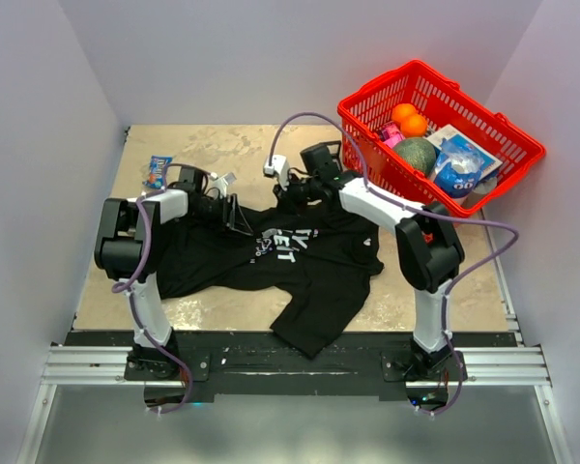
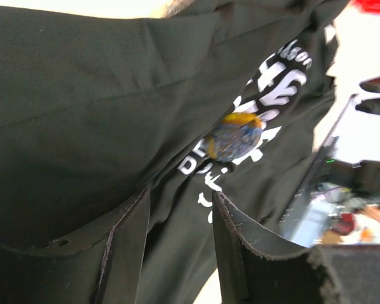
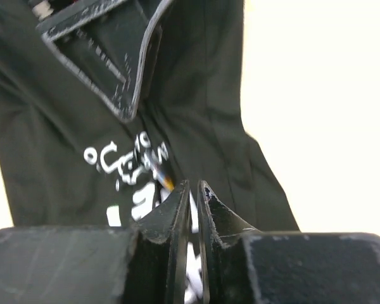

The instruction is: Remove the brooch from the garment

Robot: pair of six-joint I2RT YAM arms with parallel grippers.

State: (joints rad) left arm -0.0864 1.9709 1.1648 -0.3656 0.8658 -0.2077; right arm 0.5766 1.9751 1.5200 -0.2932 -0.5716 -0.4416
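Observation:
The garment [image 1: 319,261] is a black T-shirt with white lettering, spread on the table. The brooch [image 2: 234,136] is a small greyish round piece with an orange-yellow edge, pinned on the lettering. My left gripper [image 1: 234,217] is at the shirt's shoulder. Its fingers [image 2: 123,247] are part open around a fold of the cloth [image 2: 82,95], just short of the brooch. My right gripper [image 1: 288,196] is over the collar area, its jaws [image 3: 193,183] almost together with nothing held. An orange sliver of the brooch [image 3: 166,182] shows just past its left fingertip.
A red basket [image 1: 483,107] with fruit and packets stands at the back right, close behind the right arm. A small snack packet [image 1: 159,172] lies at the back left. White walls close in the table on three sides.

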